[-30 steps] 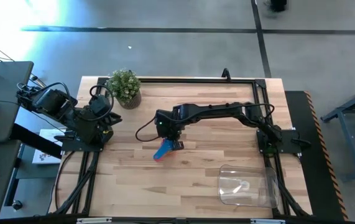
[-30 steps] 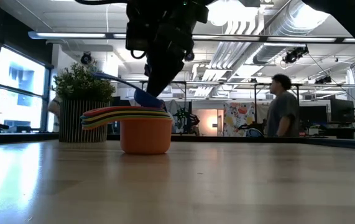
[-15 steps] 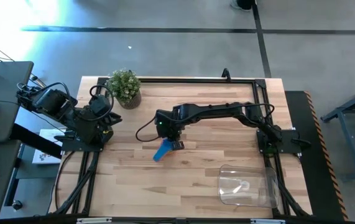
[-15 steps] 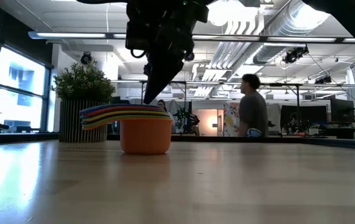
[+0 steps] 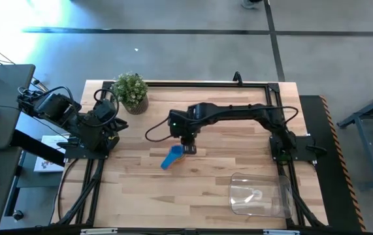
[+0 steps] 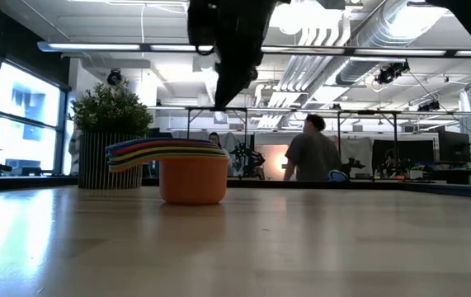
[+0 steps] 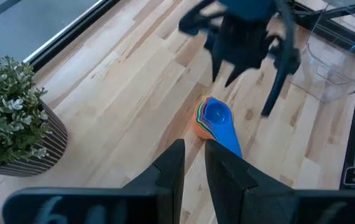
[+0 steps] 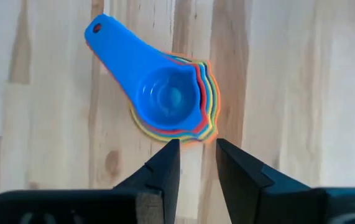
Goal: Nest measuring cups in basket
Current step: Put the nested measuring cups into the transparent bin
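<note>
The measuring cups (image 5: 171, 157) stand nested in one stack near the table's middle, on the base of the orange cup (image 6: 192, 180). The blue cup (image 8: 165, 93) is on top, with its handle toward the near left. My right gripper (image 8: 197, 171) hovers open just above the stack, a little to its far right, and touches nothing. It also shows in the high view (image 5: 189, 148). My left gripper (image 7: 194, 168) waits part open at the table's left edge. The clear basket (image 5: 259, 194) sits at the near right corner, apart from the cups.
A potted plant (image 5: 132, 91) stands at the far left, behind the stack. A black frame rail (image 5: 193, 83) runs round the table's edges. Bare wood lies between the stack and the basket. A person (image 6: 309, 157) moves in the room beyond.
My right gripper held the blue cup tilted over the stack, set it down level into the nest and let go. It then rose and drew back a little toward the table's right and far side. The stack has stayed in place.
</note>
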Controlling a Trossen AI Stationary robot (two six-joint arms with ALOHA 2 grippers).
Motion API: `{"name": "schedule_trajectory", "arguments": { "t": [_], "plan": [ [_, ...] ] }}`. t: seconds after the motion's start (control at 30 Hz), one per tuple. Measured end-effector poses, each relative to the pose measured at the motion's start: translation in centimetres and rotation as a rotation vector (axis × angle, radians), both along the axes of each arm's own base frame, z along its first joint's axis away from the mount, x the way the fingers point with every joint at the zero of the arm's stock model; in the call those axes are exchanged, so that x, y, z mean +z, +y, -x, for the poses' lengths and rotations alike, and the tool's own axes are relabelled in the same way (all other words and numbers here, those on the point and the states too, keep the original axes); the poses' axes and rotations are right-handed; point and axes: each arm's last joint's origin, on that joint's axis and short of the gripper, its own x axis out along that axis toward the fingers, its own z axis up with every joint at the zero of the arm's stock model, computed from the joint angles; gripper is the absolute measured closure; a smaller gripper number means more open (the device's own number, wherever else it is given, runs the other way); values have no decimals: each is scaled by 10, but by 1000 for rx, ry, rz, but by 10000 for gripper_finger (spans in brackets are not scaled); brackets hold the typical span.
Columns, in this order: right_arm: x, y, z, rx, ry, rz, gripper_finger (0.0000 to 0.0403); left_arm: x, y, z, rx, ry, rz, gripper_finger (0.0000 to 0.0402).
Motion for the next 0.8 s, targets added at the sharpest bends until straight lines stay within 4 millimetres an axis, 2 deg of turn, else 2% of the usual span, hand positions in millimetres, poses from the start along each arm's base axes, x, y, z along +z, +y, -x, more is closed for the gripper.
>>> {"name": "schedule_trajectory", "arguments": {
  "t": [0.13, 0.4, 0.6, 0.8],
  "plan": [
    [18, 1, 8, -84, -23, 36, 306, 0, 0, 0, -2, 1, 2, 349],
    [65, -2, 33, -344, -122, 112, 306, -1, -1, 1, -13, 15, 34, 338],
    [108, -5, 61, -584, -250, 97, 306, -2, -2, 2, -81, 59, 41, 291],
    [154, -6, 99, -791, -403, 33, 306, -3, -1, 3, -63, 65, 24, 241]
  ]
}}
